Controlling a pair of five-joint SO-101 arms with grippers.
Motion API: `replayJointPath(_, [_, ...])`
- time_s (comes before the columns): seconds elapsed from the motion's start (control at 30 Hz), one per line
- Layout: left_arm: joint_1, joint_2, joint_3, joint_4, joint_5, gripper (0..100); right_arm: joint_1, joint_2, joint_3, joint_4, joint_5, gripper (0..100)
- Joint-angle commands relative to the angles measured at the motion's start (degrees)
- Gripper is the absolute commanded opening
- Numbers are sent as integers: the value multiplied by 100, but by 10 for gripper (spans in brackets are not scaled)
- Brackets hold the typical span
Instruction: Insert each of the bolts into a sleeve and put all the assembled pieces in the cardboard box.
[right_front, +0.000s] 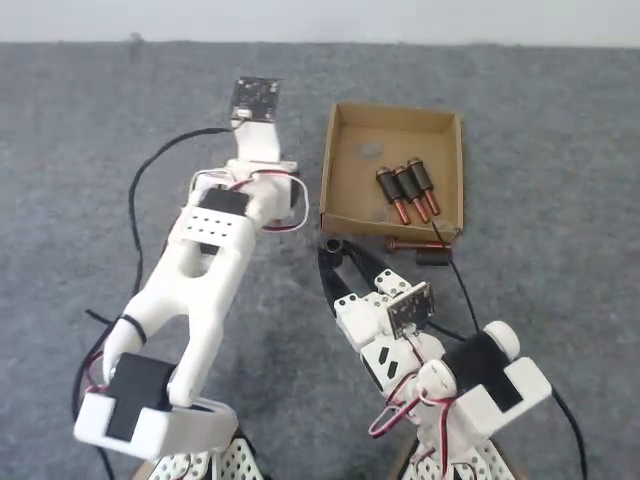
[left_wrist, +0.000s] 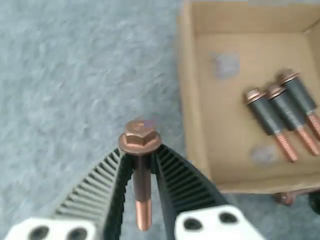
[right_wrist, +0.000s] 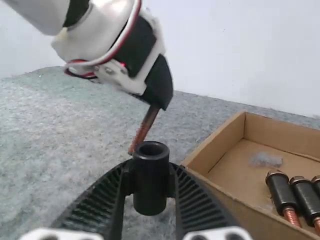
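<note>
Copper bolt (left_wrist: 141, 170) sits clamped in my left hand (left_wrist: 141, 154), its hex head above the ribbed fingers (left_wrist: 175, 175) and its thread hanging below them, as my left wrist view tells. My right wrist view adds the other half: my right hand (right_wrist: 150, 172) grips a black sleeve (right_wrist: 150, 187) upright, bore open upward. The bolt's threaded tip slants down just beside its rim; whether they touch I cannot tell. From the high view, my left arm (right_front: 215, 260) covers that hand and the bolt. A loose bolt (right_front: 410, 243) and a loose sleeve (right_front: 432, 257) lie on the grey counter (right_front: 100, 150), just outside the cardboard box (right_front: 328, 175) wall nearest my arms. Inside the box, three assembled pieces (right_front: 408, 192) lie side by side, copper threads toward that wall.
</note>
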Motion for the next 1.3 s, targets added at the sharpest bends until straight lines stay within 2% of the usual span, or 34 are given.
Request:
replayJointPath(0.0, [229, -378, -374, -290, 70, 11, -22, 31, 9, -48, -62, 6])
replayJointPath(0.23, [501, -448, -347, -431, 70, 11, -22, 127, -26, -66, -62, 6])
replayJointPath(0.4, [580, -1204, 136, -809, 70, 10, -22, 127, -26, -66, -62, 6])
replayJointPath(0.47, [659, -1600, 646, -1389, 70, 10, -22, 127, -62, -57, -62, 6])
replayJointPath(0.67, [818, -2505, 2545, -3938, 70, 10, -22, 127, -79, -31, -62, 6])
replayJointPath(0.73, [905, -2796, 2923, -4220, 79, 10, -22, 127, -79, -31, -62, 6])
replayJointPath(0.9, [1240, -3763, 3178, -3446, 79, 10, -22, 127, -79, -31, -62, 6])
replayJointPath(1.17, [1292, -5459, 3187, -1459, 88, 10, -13, 127, -79, -66, -62, 6])
replayJointPath(1.27, [1415, -5908, 3354, -1152, 88, 10, -13, 127, -79, -66, -62, 6])
